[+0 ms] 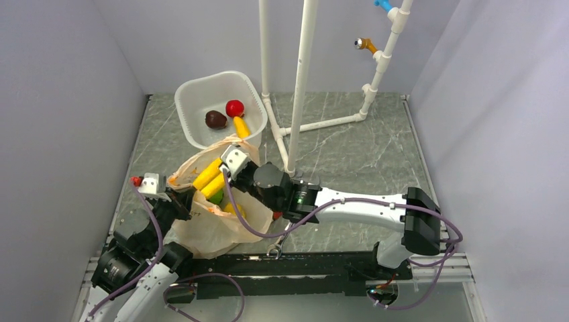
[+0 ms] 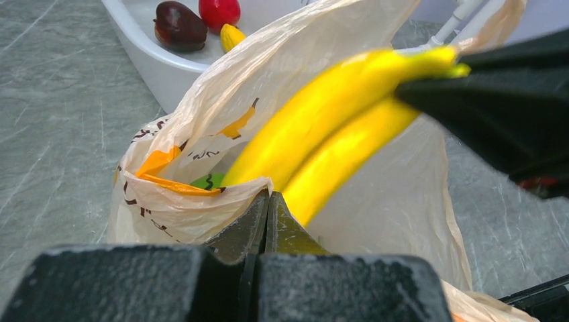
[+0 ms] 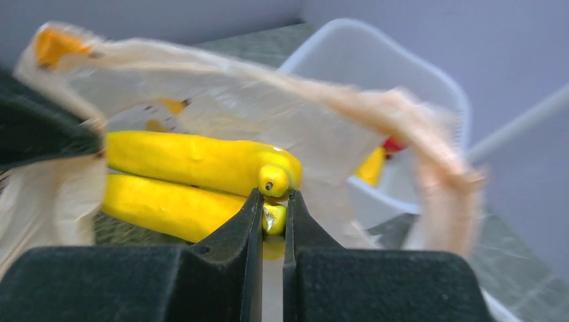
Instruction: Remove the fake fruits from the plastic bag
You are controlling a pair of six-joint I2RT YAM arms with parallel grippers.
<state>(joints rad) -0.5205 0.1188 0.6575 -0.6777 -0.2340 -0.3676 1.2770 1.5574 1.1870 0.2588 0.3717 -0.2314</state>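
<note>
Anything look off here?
Nothing spilled or damaged. One thin spot: the right gripper pinches the banana bunch only by its stem tip, so it might slip. The left gripper clamps the plastic bag rim.

The grey-green marbled table [image 1: 349,154] carries a white tub [image 1: 191,111] toward its far left corner. A bag [image 1: 215,235] sits just on the near side of the tub, by the left edge. A white pipe frame [image 1: 329,123] stands by the far edge.
</note>
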